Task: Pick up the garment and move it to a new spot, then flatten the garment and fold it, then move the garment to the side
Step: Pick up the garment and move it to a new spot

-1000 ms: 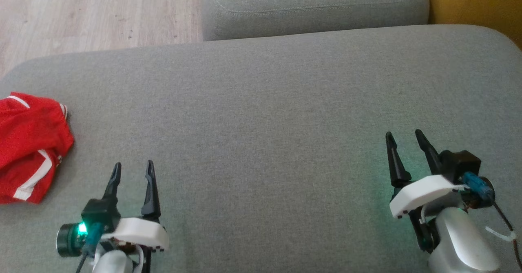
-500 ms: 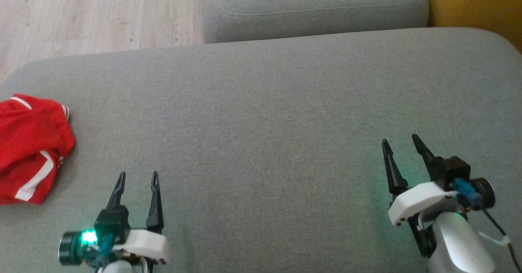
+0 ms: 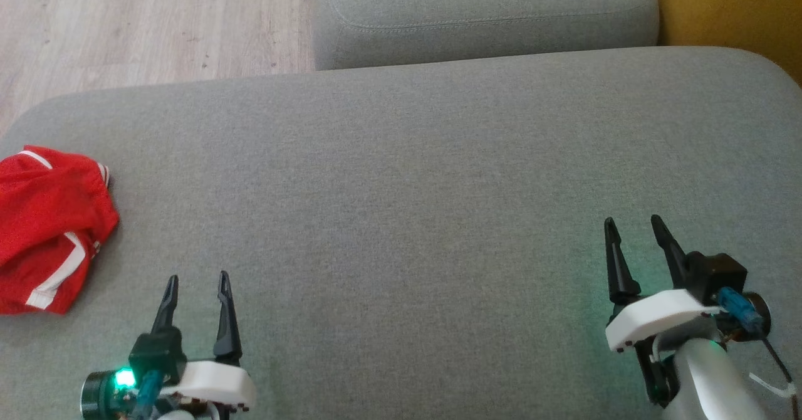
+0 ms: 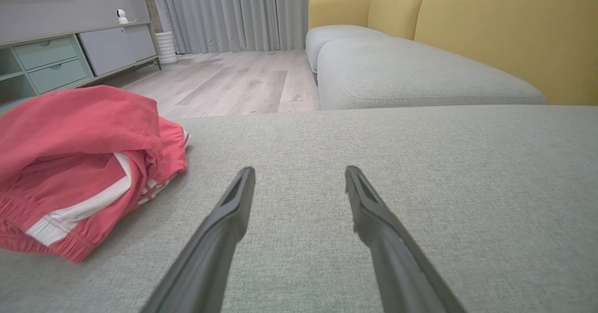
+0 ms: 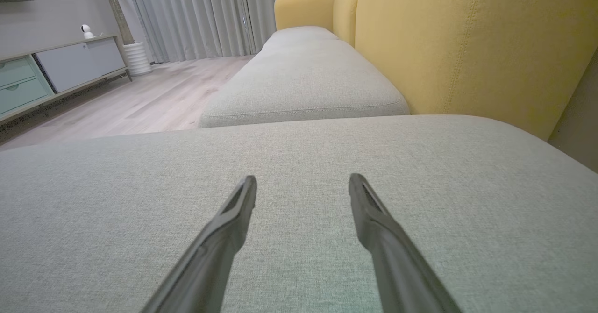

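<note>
Spreading wide with nothing between them, the fingers of the left gripper hang low over bare grey fabric by the near edge of the seat cushion. The right gripper is just as parted and empty, towards the near right corner. The red garment lies at the cushion's left edge, beside the left gripper but apart from it. It is doubled over in soft layers with a white-striped hem showing. Neither arm touches it.

Its place at the side and its layered lie suggest the folding and setting aside may already be done, leaving nothing further. The bundle is loose and rumpled, though, so it could equally be an unstarted heap with every step left. The pictures do not settle which.
</note>
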You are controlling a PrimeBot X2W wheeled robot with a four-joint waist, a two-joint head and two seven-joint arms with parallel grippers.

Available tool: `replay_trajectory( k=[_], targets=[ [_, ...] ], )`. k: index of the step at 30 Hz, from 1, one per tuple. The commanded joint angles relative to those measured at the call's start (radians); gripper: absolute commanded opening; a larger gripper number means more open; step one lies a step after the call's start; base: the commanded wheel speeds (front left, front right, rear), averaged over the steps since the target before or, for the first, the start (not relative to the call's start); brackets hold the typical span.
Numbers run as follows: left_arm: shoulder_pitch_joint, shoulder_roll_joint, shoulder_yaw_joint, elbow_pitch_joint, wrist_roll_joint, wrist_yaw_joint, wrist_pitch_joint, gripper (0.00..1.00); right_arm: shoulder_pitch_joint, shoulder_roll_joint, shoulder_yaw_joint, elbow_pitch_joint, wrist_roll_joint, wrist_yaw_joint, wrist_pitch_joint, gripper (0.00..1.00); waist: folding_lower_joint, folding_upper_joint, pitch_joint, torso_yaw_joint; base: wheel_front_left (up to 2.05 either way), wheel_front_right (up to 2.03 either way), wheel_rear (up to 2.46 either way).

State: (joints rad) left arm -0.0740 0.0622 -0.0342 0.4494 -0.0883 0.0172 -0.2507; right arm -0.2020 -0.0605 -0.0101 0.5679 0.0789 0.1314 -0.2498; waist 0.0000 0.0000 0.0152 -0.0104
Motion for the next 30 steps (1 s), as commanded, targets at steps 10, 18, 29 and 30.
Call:
replay_trajectory(
  k=[10, 18, 29, 30],
  targets=[
    [-0.031, -0.002, 0.039, -0.029, 0.008, -0.013, -0.011, 1.0, -0.024, 0.005, 0.031, -0.029, 0.005, -0.001, -0.012, 1.0, 0.0, 0.0, 0.02, 0.036, 0.0, 0.0, 0.0],
    [-0.047, -0.008, 0.03, -0.017, 0.005, -0.014, -0.011, 1.0, -0.024, -0.002, 0.063, -0.029, 0.019, -0.001, -0.012, 1.0, 0.0, 0.0, 0.054, 0.198, 0.0, 0.0, 0.0],
    [0.009, -0.005, 0.078, -0.024, 0.005, -0.014, -0.011, 1.0, -0.027, 0.005, 0.146, -0.017, 0.042, -0.001, -0.012, 1.0, 0.0, 0.0, 0.063, 0.45, 0.0, 0.0, 0.0],
    [0.016, -0.004, 0.085, -0.024, 0.004, -0.016, -0.011, 1.0, -0.03, 0.005, 0.158, -0.014, 0.045, -0.001, -0.012, 1.0, 0.0, 0.0, 0.064, 0.468, 0.0, 0.0, 0.0]
  ],
)
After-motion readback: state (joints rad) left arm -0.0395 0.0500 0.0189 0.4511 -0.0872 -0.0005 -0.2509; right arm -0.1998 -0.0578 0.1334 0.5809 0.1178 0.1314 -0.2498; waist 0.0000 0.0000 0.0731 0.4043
